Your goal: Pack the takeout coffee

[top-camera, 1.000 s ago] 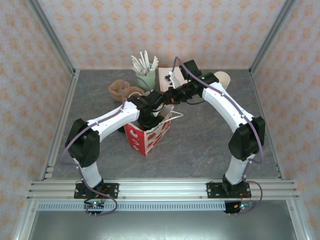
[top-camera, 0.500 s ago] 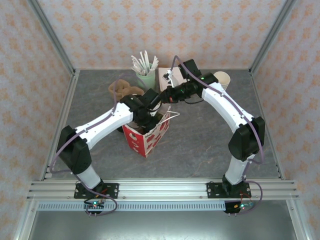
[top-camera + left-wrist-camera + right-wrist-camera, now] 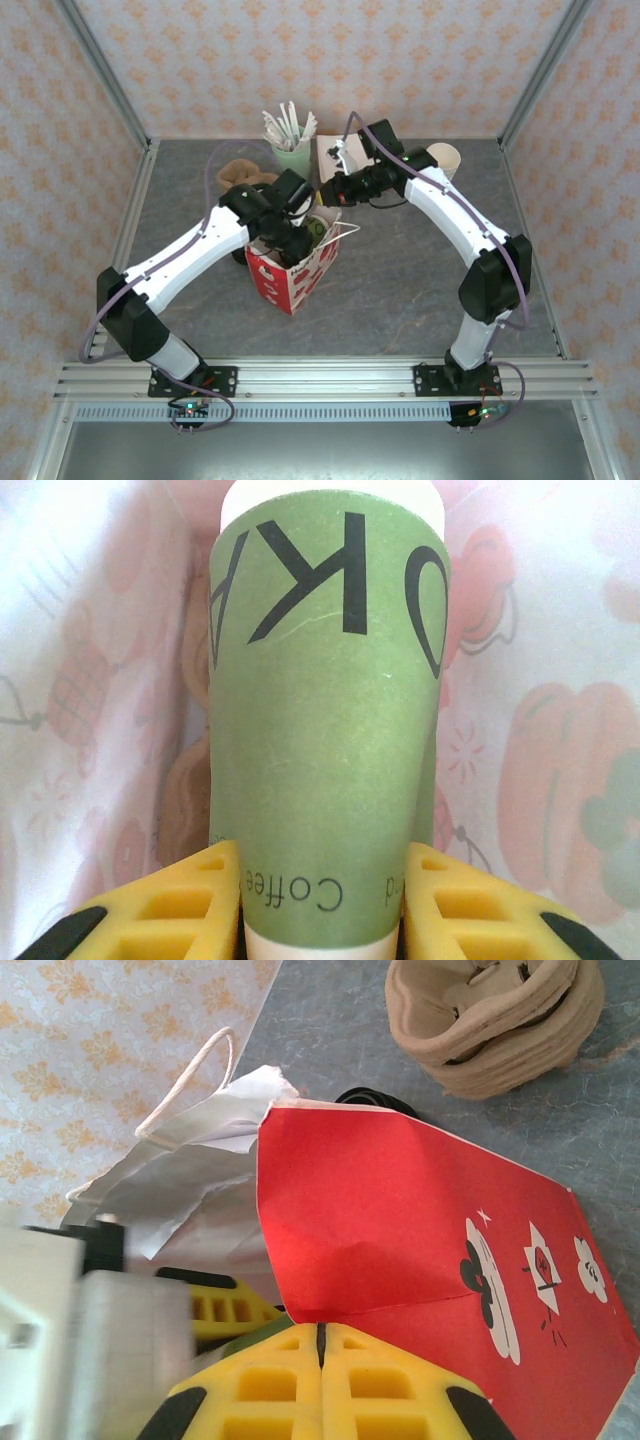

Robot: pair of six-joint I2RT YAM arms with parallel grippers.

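Observation:
The takeout coffee point(image 3: 325, 730) is an olive-green paper cup with black lettering. It stands between the yellow fingers of my left gripper point(image 3: 322, 900), which is shut on its lower side. Around the cup are the pale inner walls of the red-and-white bag point(image 3: 290, 270); its lid is out of the frame. From above, the left gripper point(image 3: 298, 238) reaches into the bag's open mouth. My right gripper point(image 3: 320, 1332) is shut on the bag's red top edge point(image 3: 420, 1250), pinching it at the far rim point(image 3: 326, 196). A left finger point(image 3: 225, 1315) shows just beside it.
A stack of brown pulp cup carriers point(image 3: 240, 176) lies behind the bag on the left. A mint cup of stirrers point(image 3: 291, 150), a white box point(image 3: 335, 152) and cream cups point(image 3: 445, 158) stand along the back wall. Open grey tabletop point(image 3: 420, 280) lies to the right.
My left arm has stretched out, its elbow swinging left, and its gripper has risen within the bag's mouth. The right gripper has kept hold of the bag's rim, shifting slightly left.

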